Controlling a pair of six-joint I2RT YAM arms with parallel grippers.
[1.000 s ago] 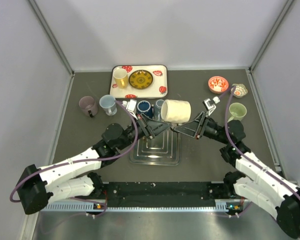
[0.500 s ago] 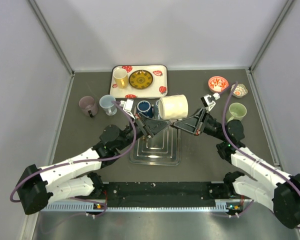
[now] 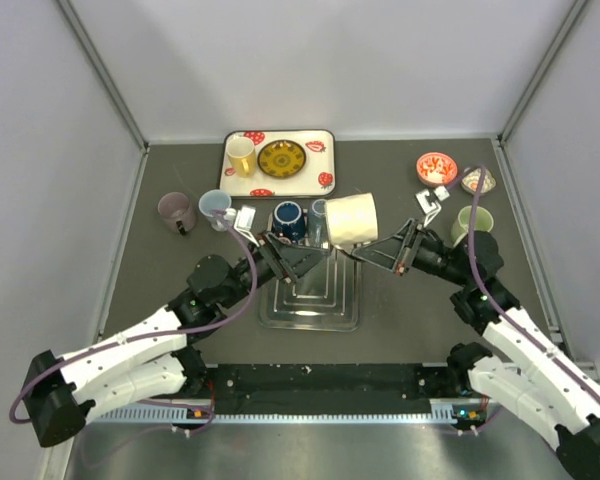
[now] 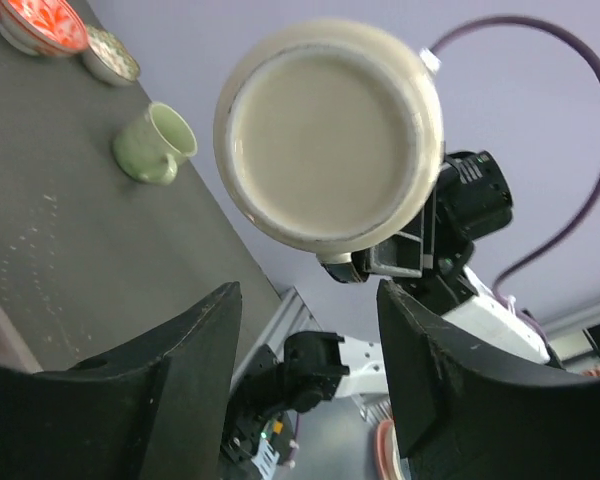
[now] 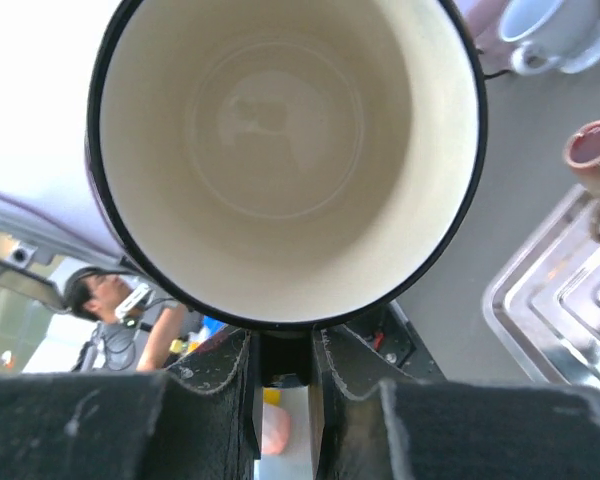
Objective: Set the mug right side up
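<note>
Top view: the worktop (image 3: 400,300) carries a strawberry-print tray (image 3: 325,150) at upper centre, holding a yellow cup (image 3: 241,155) and a dark plate (image 3: 281,158). A mauve mug (image 3: 176,211) and a pale blue cup (image 3: 215,208) stand at centre left. A red bowl (image 3: 436,167), a small patterned bowl (image 3: 480,180) and a green cup (image 3: 474,222) stand at upper right. A ridged steel tray (image 3: 310,300) lies at centre. A dark blue cup (image 3: 287,218) stands on the far end of the steel tray, with a second cup beside it half hidden by the cream mug (image 3: 352,219).

The cream mug is held off the worktop on its side, above the far edge of the steel tray. Its long axis runs roughly left to right across the frame. Its mouth faces the right wrist camera and fills that view (image 5: 280,150), while its base faces the left wrist camera (image 4: 330,135).

The right gripper (image 3: 362,250) has its jaws clamped at the mug's lower edge (image 5: 283,355); whether they hold the wall or the handle cannot be told. The left gripper (image 3: 300,260) has its jaws wide apart (image 4: 308,300). It sits just left of the mug's base and does not touch it.
</note>
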